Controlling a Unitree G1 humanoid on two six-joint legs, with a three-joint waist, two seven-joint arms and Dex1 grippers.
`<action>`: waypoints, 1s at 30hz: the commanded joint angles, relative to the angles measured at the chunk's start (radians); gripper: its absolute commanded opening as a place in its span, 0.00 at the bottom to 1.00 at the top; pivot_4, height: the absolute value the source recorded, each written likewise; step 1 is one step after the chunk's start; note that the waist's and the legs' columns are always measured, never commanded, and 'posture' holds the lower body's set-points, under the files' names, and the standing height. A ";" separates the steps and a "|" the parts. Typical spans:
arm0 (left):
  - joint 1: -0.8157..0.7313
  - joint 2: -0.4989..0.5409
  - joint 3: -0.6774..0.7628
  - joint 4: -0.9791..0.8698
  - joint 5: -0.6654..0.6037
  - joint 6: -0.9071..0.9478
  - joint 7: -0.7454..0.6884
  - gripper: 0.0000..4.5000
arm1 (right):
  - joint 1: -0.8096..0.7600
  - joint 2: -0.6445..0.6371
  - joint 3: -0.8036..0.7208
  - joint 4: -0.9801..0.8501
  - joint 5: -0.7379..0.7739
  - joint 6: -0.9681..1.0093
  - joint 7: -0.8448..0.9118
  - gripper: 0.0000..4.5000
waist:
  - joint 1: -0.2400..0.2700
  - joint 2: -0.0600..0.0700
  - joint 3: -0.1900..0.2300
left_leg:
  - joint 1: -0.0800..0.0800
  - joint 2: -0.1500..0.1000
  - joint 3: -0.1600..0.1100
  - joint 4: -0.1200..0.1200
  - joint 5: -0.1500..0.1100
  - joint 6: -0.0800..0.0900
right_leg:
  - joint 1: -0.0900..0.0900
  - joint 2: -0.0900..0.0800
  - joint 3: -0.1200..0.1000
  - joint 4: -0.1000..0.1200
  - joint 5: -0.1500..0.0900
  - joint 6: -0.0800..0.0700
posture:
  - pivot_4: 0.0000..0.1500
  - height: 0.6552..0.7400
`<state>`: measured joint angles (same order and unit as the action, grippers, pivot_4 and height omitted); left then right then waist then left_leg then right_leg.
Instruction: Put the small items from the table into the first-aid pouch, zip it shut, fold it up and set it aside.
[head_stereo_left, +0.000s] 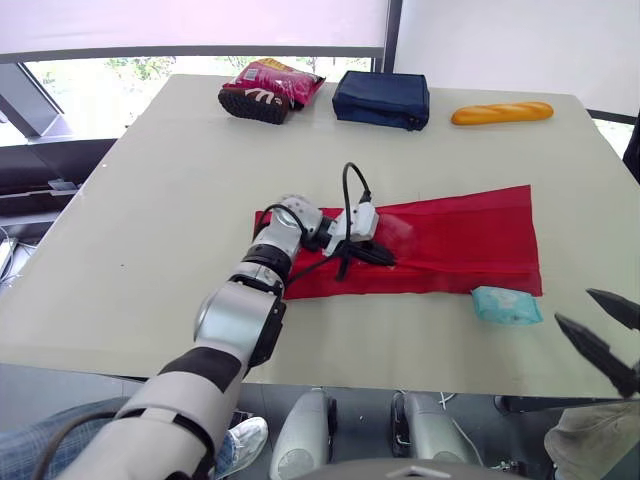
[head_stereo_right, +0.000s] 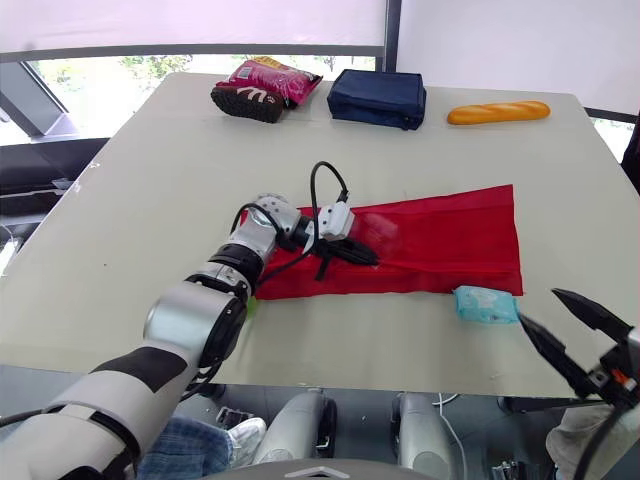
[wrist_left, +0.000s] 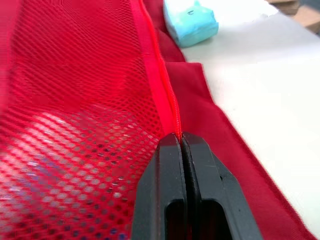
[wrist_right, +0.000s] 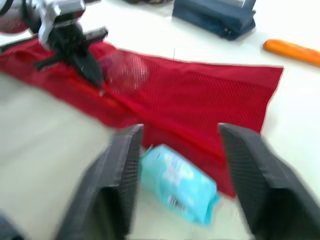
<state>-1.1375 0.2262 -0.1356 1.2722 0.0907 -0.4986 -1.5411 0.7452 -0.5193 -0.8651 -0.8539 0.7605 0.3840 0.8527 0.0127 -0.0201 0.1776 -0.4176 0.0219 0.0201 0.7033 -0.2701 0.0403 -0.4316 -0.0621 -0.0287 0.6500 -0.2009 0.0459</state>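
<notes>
Lying flat in the middle of the table (head_stereo_left: 150, 250) is the red pouch (head_stereo_left: 450, 240); its zip (wrist_left: 160, 80) runs along the net side; the left gripper (wrist_left: 181, 137) is pinched tight on the zip, toward the pouch's 9 o'clock end; a small blue packet (head_stereo_left: 505, 305) sits just beside the pouch's 5 o'clock corner; the right gripper (wrist_right: 181, 131) hangs near the packet, fingers wide apart; a snack bag (head_stereo_left: 272, 88), a dark blue bag (head_stereo_left: 381, 98) and a long bread (head_stereo_left: 501, 113) lie along the table's 12 o'clock edge.

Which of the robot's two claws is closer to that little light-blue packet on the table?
Right. The right gripper hovers open just off the right side of the light-blue packet. The left gripper is farther off, pinched shut on the zipper of the red pouch.
</notes>
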 joint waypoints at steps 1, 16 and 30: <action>-0.029 0.025 0.014 -0.017 -0.012 -0.031 -0.027 0.00 | 0.030 -0.020 -0.058 -0.031 0.066 -0.029 0.024 0.99 | 0.000 0.000 0.000 | 0.001 0.000 0.001 0.000 0.000 0.000 | 0.000 0.000 0.001 0.000 0.000 0.000 | 1.00 0.72; -0.063 0.098 -0.105 -0.036 -0.117 0.018 -0.073 0.13 | 0.008 -0.117 -0.055 -0.072 0.169 -0.015 -0.057 1.00 | 0.003 0.000 0.000 | 0.000 0.000 0.001 0.000 0.000 0.000 | 0.000 0.000 0.001 0.000 0.000 0.000 | 1.00 0.72; -0.052 -0.065 -0.041 -0.185 -0.287 0.169 0.045 0.97 | 0.010 -0.125 -0.055 -0.111 0.191 -0.013 -0.125 1.00 | 0.005 -0.001 0.000 | -0.001 -0.001 0.001 0.000 0.000 0.000 | 0.000 -0.001 0.001 -0.001 0.000 0.000 | 1.00 0.72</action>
<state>-1.1795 0.1947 -0.1943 1.1283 -0.1940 -0.3403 -1.5355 0.7615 -0.6349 -0.9096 -0.9373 0.9428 0.3842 0.7435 0.0173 -0.0207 0.1779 -0.4182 0.0212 0.0206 0.7034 -0.2701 0.0404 -0.4314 -0.0631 -0.0276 0.6487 -0.2010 0.0456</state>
